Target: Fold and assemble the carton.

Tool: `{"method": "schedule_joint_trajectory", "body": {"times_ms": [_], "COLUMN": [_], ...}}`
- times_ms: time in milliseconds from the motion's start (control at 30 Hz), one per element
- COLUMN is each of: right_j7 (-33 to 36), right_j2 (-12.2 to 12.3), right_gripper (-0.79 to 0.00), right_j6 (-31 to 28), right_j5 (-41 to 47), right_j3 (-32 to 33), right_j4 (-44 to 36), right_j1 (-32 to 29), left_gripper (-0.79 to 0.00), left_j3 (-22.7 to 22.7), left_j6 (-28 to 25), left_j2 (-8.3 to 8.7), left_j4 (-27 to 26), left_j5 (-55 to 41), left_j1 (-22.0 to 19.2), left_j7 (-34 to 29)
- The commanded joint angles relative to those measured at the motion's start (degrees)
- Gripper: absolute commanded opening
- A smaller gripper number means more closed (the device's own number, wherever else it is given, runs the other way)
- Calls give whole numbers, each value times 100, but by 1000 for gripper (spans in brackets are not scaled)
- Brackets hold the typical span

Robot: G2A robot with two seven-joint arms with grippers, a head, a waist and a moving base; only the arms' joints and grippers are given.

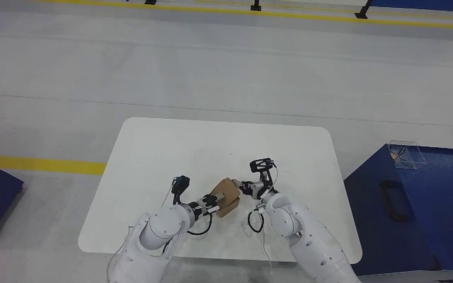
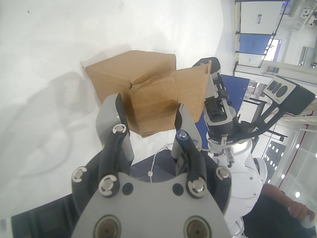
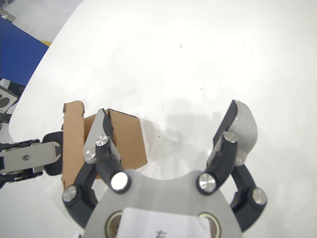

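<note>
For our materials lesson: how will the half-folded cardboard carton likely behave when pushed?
The cardboard carton looks thin and hollow, so probably light, sliding on the smooth table. Its upright flap is a single sheet, likely flexing at the crease.

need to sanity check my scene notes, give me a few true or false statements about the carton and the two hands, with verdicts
1. The carton is between the left hand and the right hand. True.
2. The right hand is shut on the carton. False: it is open, beside the carton.
3. The left hand grips the carton. True.
4. The carton is fully closed. False: a flap stands out unfolded.
5. The carton is at the far edge of the table. False: it is near the edge closest to the robot.
</note>
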Motion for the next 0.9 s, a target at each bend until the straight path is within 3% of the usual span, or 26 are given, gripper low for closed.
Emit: {"method": "schedule_joint_trajectory", "body": {"times_ms": [0,867], "right_j7": [7,55], "right_j2": [-8,-88], "right_gripper": [0,0], "right_j6": [-11,-93], "right_j5": [-57,-324], "right_j3": [-22,-8], "right_j4": [-4,165], "right_j1": [-2,-57], "left_gripper": [-409,-403], "left_j3": [21,333], "left_j6": [7,247], "left_j2": [4,54], "left_j4": [30,219], "left_j5": [-19,-46], "left_j1": [-20,-211], "left_j7": [7,175]}}
